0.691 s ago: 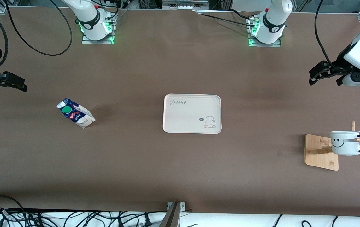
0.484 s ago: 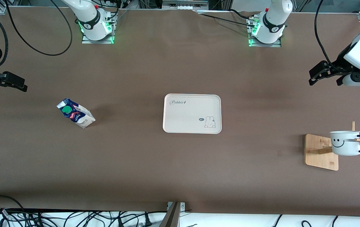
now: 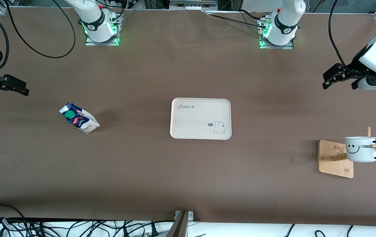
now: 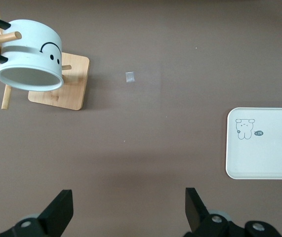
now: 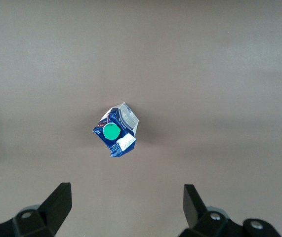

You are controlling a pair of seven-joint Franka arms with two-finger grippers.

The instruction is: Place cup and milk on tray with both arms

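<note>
The white smiley cup (image 3: 361, 149) hangs on its side on a peg of the wooden rack (image 3: 335, 158) at the left arm's end of the table; it also shows in the left wrist view (image 4: 29, 57). The blue milk carton (image 3: 79, 118) with a green cap stands on the table toward the right arm's end and shows in the right wrist view (image 5: 115, 133). The cream tray (image 3: 201, 118) lies empty mid-table and shows in the left wrist view (image 4: 264, 143). My left gripper (image 3: 326, 81) is open and empty above bare table (image 4: 129, 207). My right gripper (image 3: 23, 89) is open and empty (image 5: 127, 205).
The wooden rack's square base (image 4: 64, 84) and slanted pegs stand around the cup. A small pale mark (image 4: 130, 77) lies on the brown table between rack and tray. Cables (image 3: 75, 227) lie along the table's front edge.
</note>
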